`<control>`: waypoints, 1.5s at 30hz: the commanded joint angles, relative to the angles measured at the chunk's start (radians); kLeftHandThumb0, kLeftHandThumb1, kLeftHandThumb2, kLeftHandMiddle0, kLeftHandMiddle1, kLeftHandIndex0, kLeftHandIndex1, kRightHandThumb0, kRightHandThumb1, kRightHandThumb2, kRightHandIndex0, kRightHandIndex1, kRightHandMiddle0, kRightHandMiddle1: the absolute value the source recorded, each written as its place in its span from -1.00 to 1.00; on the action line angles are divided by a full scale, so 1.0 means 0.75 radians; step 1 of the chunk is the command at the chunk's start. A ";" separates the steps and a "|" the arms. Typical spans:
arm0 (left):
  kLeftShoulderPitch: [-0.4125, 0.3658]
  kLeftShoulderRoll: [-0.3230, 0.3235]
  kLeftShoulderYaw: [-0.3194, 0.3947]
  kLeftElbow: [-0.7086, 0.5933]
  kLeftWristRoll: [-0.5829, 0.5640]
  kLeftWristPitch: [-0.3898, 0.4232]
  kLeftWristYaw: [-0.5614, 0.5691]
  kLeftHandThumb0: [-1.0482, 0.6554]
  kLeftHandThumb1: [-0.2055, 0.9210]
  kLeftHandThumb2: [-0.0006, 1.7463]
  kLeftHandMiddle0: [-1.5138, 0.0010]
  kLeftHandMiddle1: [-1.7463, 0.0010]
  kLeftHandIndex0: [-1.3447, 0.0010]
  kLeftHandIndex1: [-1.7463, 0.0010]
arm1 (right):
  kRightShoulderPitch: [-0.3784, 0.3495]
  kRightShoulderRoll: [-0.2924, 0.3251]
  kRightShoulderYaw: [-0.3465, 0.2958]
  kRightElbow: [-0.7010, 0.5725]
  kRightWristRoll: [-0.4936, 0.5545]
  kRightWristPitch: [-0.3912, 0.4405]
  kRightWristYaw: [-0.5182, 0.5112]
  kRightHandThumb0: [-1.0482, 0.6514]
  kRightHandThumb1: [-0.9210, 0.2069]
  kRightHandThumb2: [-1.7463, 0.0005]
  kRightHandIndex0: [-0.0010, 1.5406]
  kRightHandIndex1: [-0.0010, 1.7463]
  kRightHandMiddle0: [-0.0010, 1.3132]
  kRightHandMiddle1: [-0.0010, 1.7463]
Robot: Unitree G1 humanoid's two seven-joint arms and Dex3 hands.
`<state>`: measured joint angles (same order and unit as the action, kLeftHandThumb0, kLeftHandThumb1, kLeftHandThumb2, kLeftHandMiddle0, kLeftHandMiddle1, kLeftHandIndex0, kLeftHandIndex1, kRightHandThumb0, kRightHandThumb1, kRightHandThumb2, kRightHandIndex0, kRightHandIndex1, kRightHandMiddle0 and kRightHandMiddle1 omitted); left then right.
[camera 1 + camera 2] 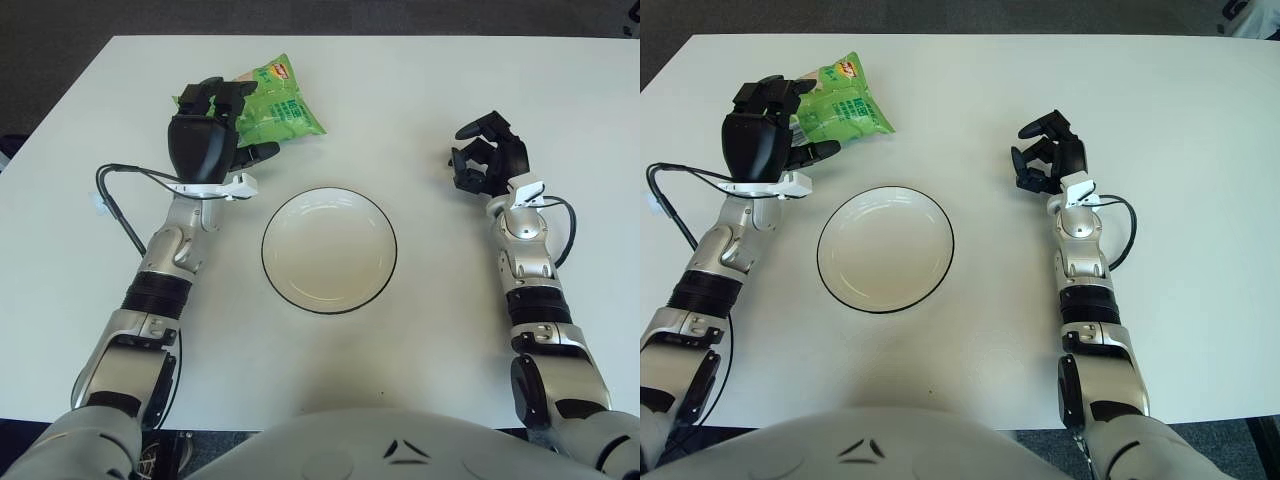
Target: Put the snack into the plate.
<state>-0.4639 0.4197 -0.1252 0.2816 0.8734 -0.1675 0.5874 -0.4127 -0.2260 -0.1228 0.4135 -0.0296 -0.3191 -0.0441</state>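
While the crinkly green plastic snack bag (272,104) lies toward the desk's (450,80) far left corner, its long axis slanting, we have our left hand (215,125) curled over its near-left end, not yet gripping it, the round white black-rimmed plate (329,250) nearby at mid-desk, and our right hand (487,152) empty, loosely curled, well apart.
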 commanded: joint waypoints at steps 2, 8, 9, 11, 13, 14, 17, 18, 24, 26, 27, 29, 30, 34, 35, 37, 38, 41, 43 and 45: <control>-0.071 0.013 -0.024 0.052 0.002 0.035 -0.021 -0.40 1.00 -0.79 0.41 1.00 0.50 0.71 | 0.145 0.048 0.016 0.078 -0.006 0.009 -0.002 -0.14 -0.90 0.56 0.18 0.54 -0.33 0.73; -0.151 0.023 -0.070 0.212 0.019 0.028 0.033 -0.47 1.00 -0.79 0.63 1.00 0.59 0.83 | 0.146 0.045 0.018 0.084 -0.005 0.013 0.003 -0.18 -0.99 0.64 0.21 0.53 -0.33 0.73; -0.159 0.025 -0.075 0.227 0.017 0.025 0.042 -0.48 1.00 -0.79 0.65 1.00 0.61 0.85 | 0.146 0.045 0.019 0.084 -0.005 0.013 0.003 -0.19 -0.99 0.65 0.21 0.53 -0.33 0.73; -0.177 0.029 -0.088 0.266 0.013 0.015 0.060 -0.49 1.00 -0.80 0.69 1.00 0.63 0.87 | 0.145 0.042 0.021 0.084 -0.007 0.020 0.004 -0.19 -1.00 0.65 0.21 0.53 -0.33 0.73; -0.195 0.035 -0.103 0.300 0.015 0.001 0.082 -0.50 1.00 -0.82 0.72 1.00 0.64 0.88 | 0.144 0.039 0.023 0.085 -0.008 0.027 0.007 -0.19 -1.00 0.65 0.22 0.53 -0.33 0.73; -0.201 0.038 -0.110 0.313 0.016 -0.005 0.091 -0.51 1.00 -0.84 0.75 1.00 0.65 0.89 | 0.144 0.038 0.024 0.085 -0.008 0.029 0.008 -0.19 -1.00 0.65 0.22 0.53 -0.33 0.73; -0.232 0.048 -0.138 0.369 0.024 -0.030 0.129 -0.53 1.00 -0.87 0.78 1.00 0.66 0.91 | 0.143 0.035 0.027 0.085 -0.007 0.038 0.012 -0.19 -1.00 0.65 0.22 0.53 -0.33 0.73; -0.241 0.051 -0.146 0.387 0.026 -0.037 0.138 -0.53 1.00 -0.88 0.81 1.00 0.67 0.91 | 0.143 0.035 0.028 0.084 -0.006 0.041 0.013 -0.19 -1.00 0.65 0.22 0.53 -0.33 0.73; -0.299 0.056 -0.192 0.482 0.024 -0.048 0.157 -0.58 1.00 -0.93 0.93 1.00 0.72 0.95 | 0.142 0.031 0.031 0.084 -0.003 0.052 0.018 -0.19 -1.00 0.65 0.23 0.54 -0.33 0.73; -0.321 0.052 -0.200 0.507 0.013 -0.040 0.131 -0.63 1.00 -0.94 0.96 1.00 0.74 0.96 | 0.142 0.030 0.031 0.085 -0.003 0.054 0.019 -0.19 -1.00 0.65 0.23 0.54 -0.33 0.73; -0.337 0.048 -0.205 0.527 0.006 -0.035 0.114 -0.65 1.00 -0.95 0.98 1.00 0.75 0.97 | 0.140 0.030 0.031 0.088 -0.003 0.054 0.020 -0.19 -1.00 0.65 0.23 0.54 -0.33 0.73; -0.363 0.041 -0.214 0.560 -0.006 -0.028 0.086 -0.69 1.00 -0.96 0.99 1.00 0.77 0.98 | 0.138 0.028 0.031 0.092 -0.004 0.055 0.022 -0.19 -1.00 0.65 0.23 0.54 -0.33 0.73; -0.373 0.039 -0.219 0.572 -0.011 -0.026 0.075 -0.73 1.00 -0.95 0.99 1.00 0.78 0.98 | 0.137 0.028 0.031 0.093 -0.004 0.056 0.022 -0.19 -1.00 0.65 0.23 0.54 -0.33 0.73; -0.406 0.032 -0.233 0.619 -0.031 -0.014 0.022 -0.81 1.00 -0.90 1.00 1.00 0.80 0.99 | 0.137 0.026 0.032 0.096 -0.005 0.056 0.023 -0.19 -1.00 0.65 0.24 0.54 -0.34 0.73; -0.424 0.028 -0.237 0.650 -0.044 -0.014 -0.013 -0.84 1.00 -0.88 1.00 1.00 0.80 0.99 | 0.136 0.026 0.032 0.098 -0.006 0.055 0.023 -0.19 -1.00 0.65 0.24 0.55 -0.34 0.73; -0.449 0.024 -0.238 0.698 -0.078 -0.032 -0.074 -0.88 1.00 -0.84 1.00 1.00 0.81 1.00 | 0.139 0.025 0.033 0.097 -0.007 0.054 0.023 -0.19 -1.00 0.65 0.24 0.55 -0.34 0.73; -0.459 0.023 -0.238 0.719 -0.097 -0.045 -0.098 -0.90 1.00 -0.82 1.00 1.00 0.82 1.00 | 0.140 0.024 0.033 0.096 -0.007 0.054 0.023 -0.19 -1.00 0.65 0.24 0.55 -0.34 0.73; -0.489 0.020 -0.234 0.785 -0.152 -0.078 -0.174 -0.92 1.00 -0.80 1.00 1.00 0.82 1.00 | 0.139 0.023 0.033 0.098 -0.008 0.053 0.024 -0.19 -1.00 0.65 0.24 0.55 -0.34 0.74; -0.507 0.021 -0.238 0.824 -0.168 -0.083 -0.201 -0.93 1.00 -0.79 1.00 1.00 0.82 1.00 | 0.138 0.022 0.034 0.100 -0.009 0.053 0.024 -0.19 -1.00 0.65 0.24 0.55 -0.34 0.74; -0.526 0.021 -0.245 0.857 -0.178 -0.081 -0.227 -0.93 1.00 -0.78 1.00 1.00 0.82 1.00 | 0.139 0.022 0.035 0.097 -0.010 0.055 0.024 -0.19 -1.00 0.65 0.25 0.55 -0.34 0.74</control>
<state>-0.8342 0.4320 -0.3003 0.8837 0.7564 -0.2262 0.4498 -0.4138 -0.2376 -0.1087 0.4200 -0.0299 -0.2923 -0.0305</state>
